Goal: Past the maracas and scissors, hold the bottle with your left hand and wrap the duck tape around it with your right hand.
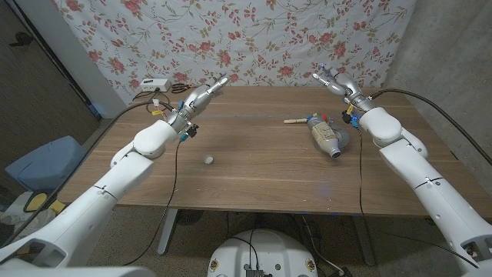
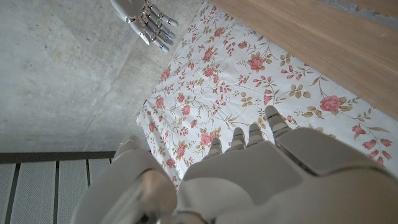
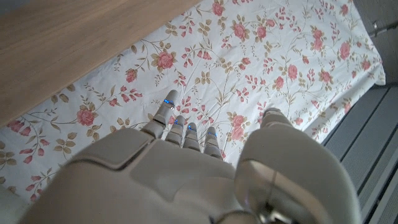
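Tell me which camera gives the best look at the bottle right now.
The head view. There the bottle lies on its side on the wooden table, right of centre, in front of the right hand, unobstructed. Both wrist views look along their hands at the floral cloth and a strip of table, with nothing of the bottle.

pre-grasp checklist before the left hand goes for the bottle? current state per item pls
1. Left hand free: ok, fingers extended, holding nothing.
2. Right hand free: ok, raised over the far edge, holding nothing.
3. Bottle reachable: not ok for the left hand, it lies on its side near the right arm.
4. Tape located: cannot tell, a grey ring-like shape sits behind the bottle.
5. Maraca clear of bottle: not ok, it lies right against it.
6. Scissors out of the way: ok, at the far left edge.
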`<act>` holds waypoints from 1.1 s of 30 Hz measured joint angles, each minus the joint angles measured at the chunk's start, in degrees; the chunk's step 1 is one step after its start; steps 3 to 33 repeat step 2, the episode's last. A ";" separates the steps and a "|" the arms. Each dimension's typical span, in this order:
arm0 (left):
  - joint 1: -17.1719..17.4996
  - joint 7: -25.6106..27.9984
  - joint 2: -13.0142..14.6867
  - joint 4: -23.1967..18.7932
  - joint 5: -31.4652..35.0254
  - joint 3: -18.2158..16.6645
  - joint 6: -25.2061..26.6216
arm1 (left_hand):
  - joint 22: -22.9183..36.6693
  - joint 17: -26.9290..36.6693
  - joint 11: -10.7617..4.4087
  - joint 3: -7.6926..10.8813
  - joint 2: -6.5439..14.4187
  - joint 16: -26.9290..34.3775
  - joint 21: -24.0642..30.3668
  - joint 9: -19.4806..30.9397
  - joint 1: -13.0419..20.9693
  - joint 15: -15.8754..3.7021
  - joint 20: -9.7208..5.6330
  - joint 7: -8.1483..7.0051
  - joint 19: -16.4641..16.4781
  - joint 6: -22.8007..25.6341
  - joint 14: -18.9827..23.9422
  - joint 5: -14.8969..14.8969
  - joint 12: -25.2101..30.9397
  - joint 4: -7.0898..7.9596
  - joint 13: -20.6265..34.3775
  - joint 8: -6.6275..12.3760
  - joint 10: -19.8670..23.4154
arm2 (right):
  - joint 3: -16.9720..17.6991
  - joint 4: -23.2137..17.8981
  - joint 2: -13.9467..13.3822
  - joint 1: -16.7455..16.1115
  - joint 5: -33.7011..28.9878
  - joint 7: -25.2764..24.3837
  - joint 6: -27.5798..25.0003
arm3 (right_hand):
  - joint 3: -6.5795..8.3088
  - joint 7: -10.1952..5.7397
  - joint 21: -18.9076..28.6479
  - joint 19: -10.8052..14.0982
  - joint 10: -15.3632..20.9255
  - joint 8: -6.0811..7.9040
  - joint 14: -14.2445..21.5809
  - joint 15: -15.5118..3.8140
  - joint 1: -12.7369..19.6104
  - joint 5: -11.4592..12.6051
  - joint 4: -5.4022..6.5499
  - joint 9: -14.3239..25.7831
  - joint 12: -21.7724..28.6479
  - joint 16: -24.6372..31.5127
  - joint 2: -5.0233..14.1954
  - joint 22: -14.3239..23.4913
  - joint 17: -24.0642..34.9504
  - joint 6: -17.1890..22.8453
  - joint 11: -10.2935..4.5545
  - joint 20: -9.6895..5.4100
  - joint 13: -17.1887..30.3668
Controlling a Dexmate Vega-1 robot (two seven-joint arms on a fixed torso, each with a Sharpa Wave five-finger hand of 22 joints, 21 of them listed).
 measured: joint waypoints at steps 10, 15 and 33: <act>0.36 -1.03 -0.56 0.77 -2.08 -0.32 -1.33 | 0.00 -0.23 0.00 -0.25 0.41 0.00 0.00 0.00 -0.41 0.00 0.00 0.00 0.00 0.00 0.00 0.00 0.00 0.25 0.00 0.00 0.00 | 0.44 1.92 1.13 -0.03 1.00 -1.59 2.48 | -0.17 -0.45 -0.58 -0.09 -0.16 0.40 -0.12 0.00 -0.45 0.25 -0.17 0.00 0.03 0.00 -0.01 0.00 -0.84 0.63 -0.27 0.09 -0.45; 0.36 -1.03 -0.56 0.77 -2.08 -0.32 -1.33 | 0.00 -0.23 0.00 -0.25 0.41 0.00 0.00 0.00 -0.41 0.00 0.00 0.00 0.00 0.00 0.00 0.00 0.00 0.25 0.00 0.00 0.00 | 0.44 1.92 1.13 -0.03 1.00 -1.59 2.48 | -0.17 -0.45 -0.58 -0.09 -0.16 0.40 -0.12 0.00 -0.45 0.25 -0.17 0.00 0.03 0.00 -0.01 0.00 -0.84 0.63 -0.27 0.09 -0.45; 0.36 -1.03 -0.56 0.77 -2.08 -0.32 -1.33 | 0.00 -0.23 0.00 -0.25 0.41 0.00 0.00 0.00 -0.41 0.00 0.00 0.00 0.00 0.00 0.00 0.00 0.00 0.25 0.00 0.00 0.00 | 0.44 1.92 1.13 -0.03 1.00 -1.59 2.48 | -0.17 -0.45 -0.58 -0.09 -0.16 0.40 -0.12 0.00 -0.45 0.25 -0.17 0.00 0.03 0.00 -0.01 0.00 -0.84 0.63 -0.27 0.09 -0.45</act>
